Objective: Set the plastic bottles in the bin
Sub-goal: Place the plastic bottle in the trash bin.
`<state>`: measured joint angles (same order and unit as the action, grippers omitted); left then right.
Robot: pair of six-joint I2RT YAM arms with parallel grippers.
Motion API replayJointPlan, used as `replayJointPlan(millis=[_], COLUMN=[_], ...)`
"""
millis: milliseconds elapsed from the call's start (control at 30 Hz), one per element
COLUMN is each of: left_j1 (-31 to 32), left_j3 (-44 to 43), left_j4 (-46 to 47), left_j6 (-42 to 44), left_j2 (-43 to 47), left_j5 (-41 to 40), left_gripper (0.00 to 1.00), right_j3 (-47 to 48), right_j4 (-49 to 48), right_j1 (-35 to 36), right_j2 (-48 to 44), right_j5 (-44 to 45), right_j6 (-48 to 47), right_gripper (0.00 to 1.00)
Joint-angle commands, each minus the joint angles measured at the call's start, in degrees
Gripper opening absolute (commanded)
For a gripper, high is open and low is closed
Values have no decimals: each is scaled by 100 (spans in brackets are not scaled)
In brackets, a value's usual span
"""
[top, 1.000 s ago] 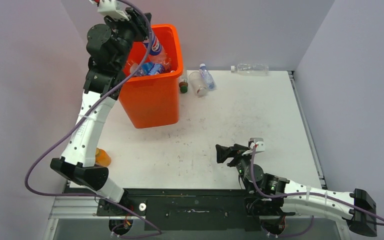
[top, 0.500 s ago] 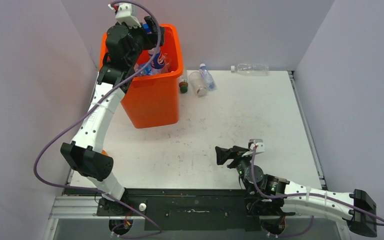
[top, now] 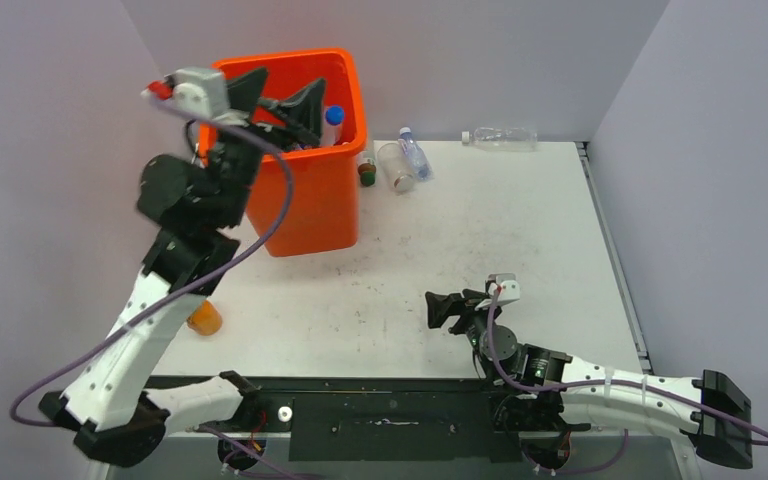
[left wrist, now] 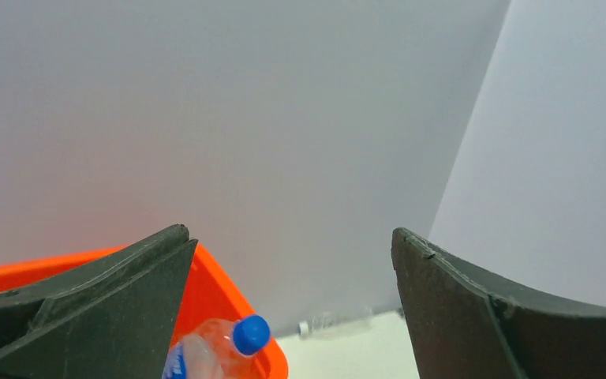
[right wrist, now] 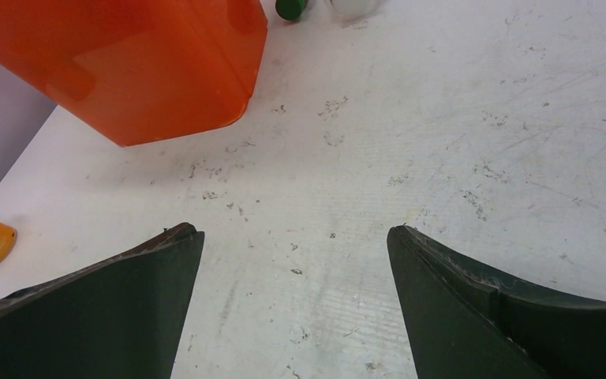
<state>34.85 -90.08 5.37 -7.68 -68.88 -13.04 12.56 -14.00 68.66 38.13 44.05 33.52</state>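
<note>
Left wrist: bottle [left wrist: 213, 349] cap-up in bin [left wrist: 222, 294]

Glossy orange plastic bin [top: 305, 205] on a matt, scuffed white table [top: 480, 230].

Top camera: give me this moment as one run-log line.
left gripper open above bin | blue-capped bottle inside bin | right gripper open, empty, over table | orange bottle on table

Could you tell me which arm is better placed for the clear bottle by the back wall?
Probably right: the bottle lies on the right half of the table, the right gripper hangs open and empty, and the left gripper is over the bin.
</note>
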Motion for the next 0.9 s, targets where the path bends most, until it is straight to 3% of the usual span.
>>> replayJointPlan(millis=[0, 267, 400, 533, 633, 867], left_j1=[182, 259, 268, 268, 268, 276], left_j3=[319, 1737, 2156, 2626, 2056, 176], left_j4=[313, -337, -1232, -689, -257, -1293], left_j6=[434, 869, 1156, 1239, 1251, 1193], left_j2=[882, 2138, 2297, 2323, 1622, -112], left_j5=[211, 755, 1093, 970, 588, -366], left_gripper=[96, 96, 96, 96, 96, 96], right_j3=[378, 489, 773, 1331, 1711, 1599], right_j4=[-92, -51, 66, 53, 25, 4], right_j1=[-29, -44, -128, -476, -691, -830], right_j2=[109, 38, 261, 685, 961, 887], right_j5=[68, 350, 336, -264, -693, -791], right_j6=[-188, -430, -486, -706, -790, -693], right_gripper=[90, 90, 90, 90, 90, 90])
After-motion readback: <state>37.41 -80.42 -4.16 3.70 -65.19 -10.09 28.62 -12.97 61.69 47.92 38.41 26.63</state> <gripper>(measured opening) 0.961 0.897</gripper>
